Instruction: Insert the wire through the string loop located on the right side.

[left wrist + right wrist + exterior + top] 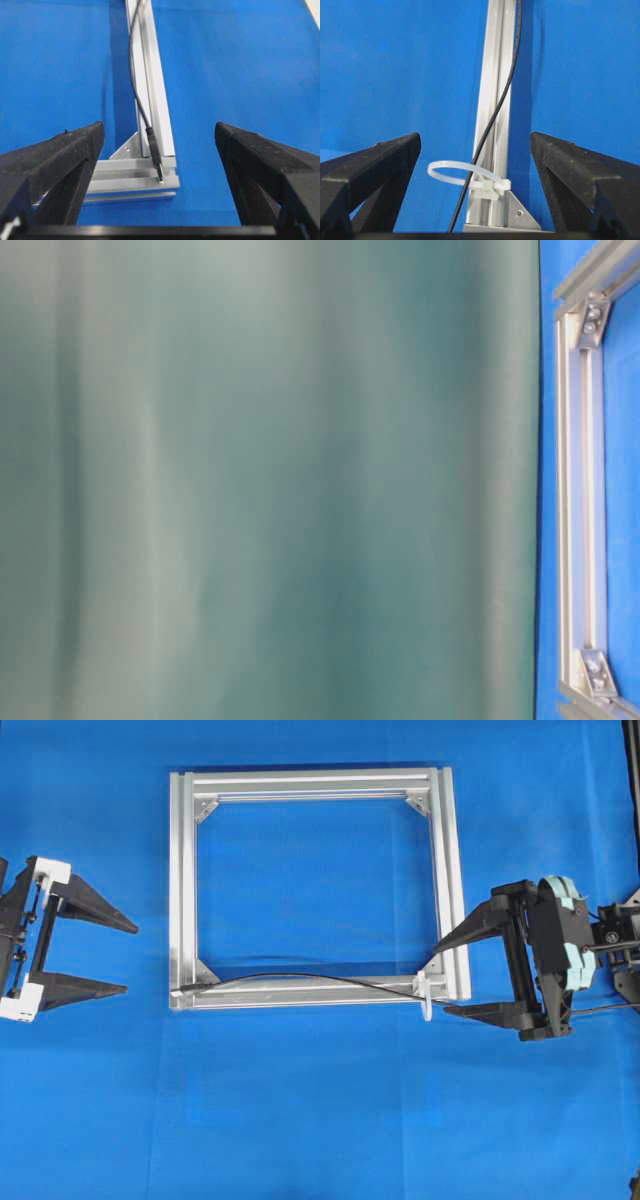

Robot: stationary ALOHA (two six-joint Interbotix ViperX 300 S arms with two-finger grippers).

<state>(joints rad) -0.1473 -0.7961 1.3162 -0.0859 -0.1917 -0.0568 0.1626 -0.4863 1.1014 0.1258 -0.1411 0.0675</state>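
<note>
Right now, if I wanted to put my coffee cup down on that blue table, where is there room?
Bare blue cloth runs wide below the aluminium frame, and more lies inside it. It is crowded along the frame's bottom bar, where the wire lies, and at the string loop by the open right gripper. The open left gripper guards the left edge.

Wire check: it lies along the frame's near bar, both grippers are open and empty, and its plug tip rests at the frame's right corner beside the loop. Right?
One slip: the plug tip rests at the left corner of the frame, far from the loop, as the left wrist view shows. The wire does lie along the near bar, and the left gripper and right gripper are open and empty.
</note>
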